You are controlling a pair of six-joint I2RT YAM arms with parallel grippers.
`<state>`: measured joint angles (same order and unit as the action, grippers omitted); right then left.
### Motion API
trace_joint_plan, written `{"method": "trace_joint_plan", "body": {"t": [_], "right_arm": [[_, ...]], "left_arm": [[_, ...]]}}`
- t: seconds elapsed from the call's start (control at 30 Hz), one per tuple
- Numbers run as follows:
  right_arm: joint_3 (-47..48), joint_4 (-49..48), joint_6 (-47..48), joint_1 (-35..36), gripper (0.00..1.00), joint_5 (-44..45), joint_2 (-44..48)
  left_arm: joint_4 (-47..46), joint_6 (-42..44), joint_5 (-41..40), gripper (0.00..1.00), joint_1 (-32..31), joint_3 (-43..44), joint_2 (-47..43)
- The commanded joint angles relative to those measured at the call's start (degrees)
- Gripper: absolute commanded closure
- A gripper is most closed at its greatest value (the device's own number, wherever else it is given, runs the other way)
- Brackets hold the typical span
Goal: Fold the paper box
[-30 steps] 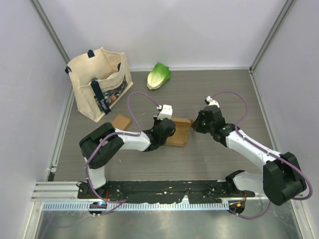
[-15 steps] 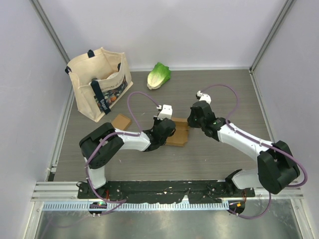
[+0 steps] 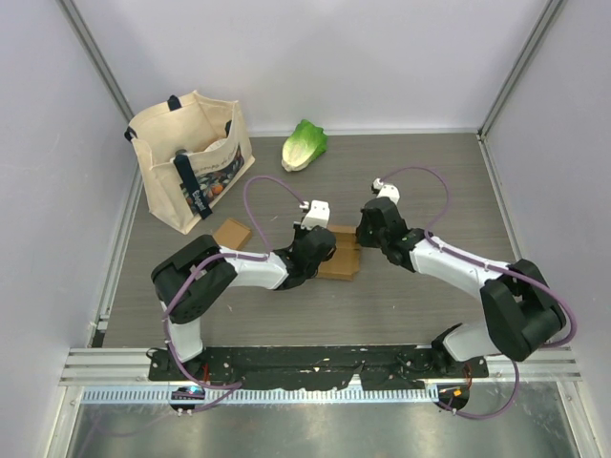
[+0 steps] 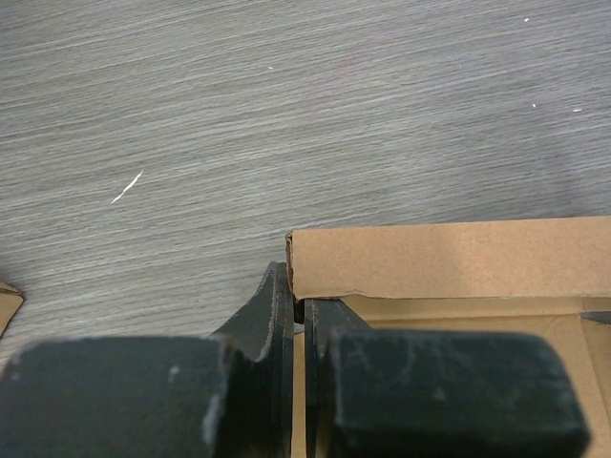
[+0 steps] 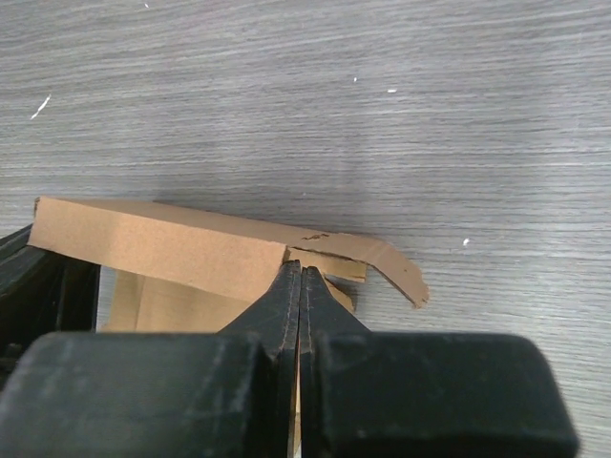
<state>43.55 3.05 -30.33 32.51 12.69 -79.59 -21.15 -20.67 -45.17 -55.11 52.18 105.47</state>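
Grey-brown wood-grain table [image 3: 430,172], closed in by pale walls, carries the box [image 3: 344,265] near its middle. The box is brown cardboard lying mostly flat between the ends of the two arms. From the left wrist, one wall of the box [image 4: 449,258] is folded up along the far side, with the box floor showing below it. From the right wrist, that wall leans over the floor, and a small curled flap [image 5: 396,267] sticks out at its right end.

The left gripper [image 4: 298,305] sits at the left corner of the box. Its jaws are pressed nearly together, with only a thin slit between them, pinching a thin edge of cardboard right under the end of the raised wall.

The right gripper [image 5: 301,277] meets the box from the other side. Its jaws are pressed fully together, and their tips touch the wall just where the flap begins. I cannot tell whether any cardboard is caught between them.

A smaller cardboard piece [image 3: 232,232] lies flat to the left of the box, apart from it. A cream tote bag [image 3: 167,181] with dark handles stands at the far left, things inside it. A lettuce [image 3: 304,145] lies by the back wall.
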Motion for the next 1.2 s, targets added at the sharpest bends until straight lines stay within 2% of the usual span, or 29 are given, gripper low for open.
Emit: {"method": "trace_joint_plan", "body": {"t": [0.0, 0.13, 0.17, 0.27, 0.3, 0.33, 0.37, 0.4, 0.47, 0.5, 0.67, 0.77, 0.93, 1.17], "right_arm": [[1.28, -7.52, -2.10, 0.27, 0.99, -3.45, -1.18], [-3.63, -17.35, -7.01, -0.34, 1.00, -7.93, -0.04], [-5.65, -25.03, -8.68, -0.61, 0.99, -8.55, 1.18], [-13.21, -38.76, -15.87, -2.89, 0.99, -11.62, 2.07], [-13.84, -39.34, -16.69, -3.68, 0.99, -11.98, 1.72], [-12.80, -37.69, -16.52, -4.12, 0.99, -13.20, 1.72], [-11.22, -26.89, -13.82, -4.04, 1.00, -10.78, 2.07], [-8.77, -21.99, -12.23, -3.86, 0.99, -8.93, 2.77], [-8.22, -13.29, -8.20, -3.77, 0.99, -5.06, 3.39], [-9.35, -12.37, -7.21, -3.86, 0.98, -4.26, 3.83], [-13.14, -14.72, -4.31, -3.68, 0.95, -3.46, 4.71], [-12.70, -16.06, -2.46, -3.42, 0.99, -3.46, 1.91], [-12.26, -18.16, -0.79, -3.42, 0.99, -1.00, -1.52], [-11.56, -22.73, -0.96, -3.16, 0.99, -1.96, -7.33]], "left_arm": [[2.78, -0.34, 0.17, 1.00, 0.18, -0.94, -1.50], [1.99, -0.08, 0.61, 1.00, 0.18, -1.21, -1.50], [1.90, -0.08, 0.69, 1.00, 0.09, -1.29, -1.50], [1.99, -0.25, 0.61, 1.00, 0.18, -1.38, -1.84], [1.90, -0.25, 0.43, 1.00, 0.09, -1.47, -1.85], [1.90, -0.43, 0.34, 1.00, 0.18, -1.47, -1.85], [1.99, -0.60, -0.53, 1.00, 0.18, -1.38, -1.67], [2.16, -0.86, -0.97, 1.00, 0.09, -1.30, -1.67], [2.51, -1.57, -1.59, 1.00, 0.18, -1.38, -1.76], [2.43, -1.83, -2.11, 1.00, 0.18, -1.64, -1.93], [2.07, -2.36, -2.47, 1.00, 0.18, -2.26, -2.29], [2.42, -2.27, -2.56, 1.00, 0.18, -1.82, -2.02], [3.04, -2.36, -2.64, 1.00, 0.18, -1.29, -1.76], [3.39, -2.36, -2.47, 1.00, 0.18, -0.68, -1.15]]}}
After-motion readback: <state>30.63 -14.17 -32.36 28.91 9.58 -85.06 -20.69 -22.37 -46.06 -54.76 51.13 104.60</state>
